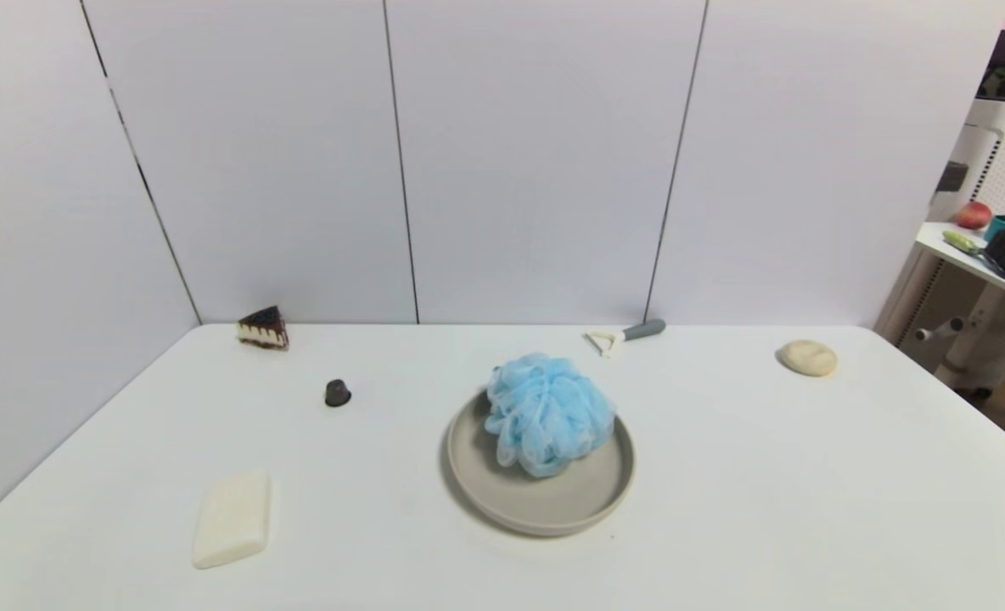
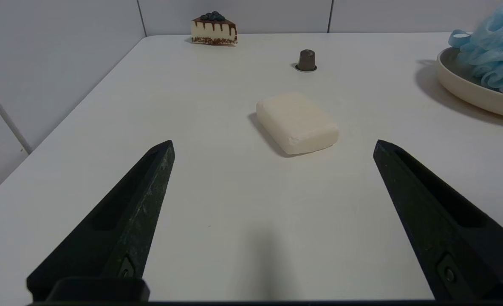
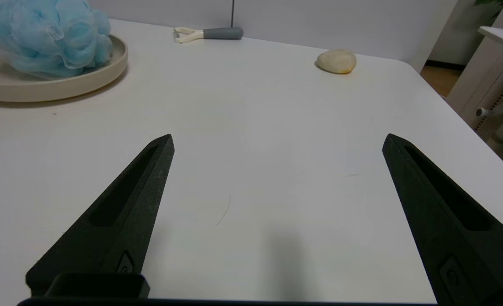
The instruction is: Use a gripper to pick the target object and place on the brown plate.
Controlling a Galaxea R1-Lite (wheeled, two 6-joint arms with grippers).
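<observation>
The light-blue mesh bath pouf (image 1: 547, 412) lies on the far half of the beige-tan plate (image 1: 553, 501) at the table's middle. It also shows in the left wrist view (image 2: 491, 46) on the plate (image 2: 468, 91), and in the right wrist view (image 3: 43, 36) on the plate (image 3: 64, 85). Neither arm shows in the head view. My left gripper (image 2: 273, 144) is open and empty, low over the table near its front left, facing the soap bar. My right gripper (image 3: 278, 138) is open and empty over bare table at the front right.
A cream soap bar (image 1: 233, 517) lies front left. A small dark capsule (image 1: 338, 392) and a cake slice (image 1: 263, 328) sit at the back left. A peeler (image 1: 626, 334) and a tan round lump (image 1: 807, 357) lie at the back right. A side table stands off right.
</observation>
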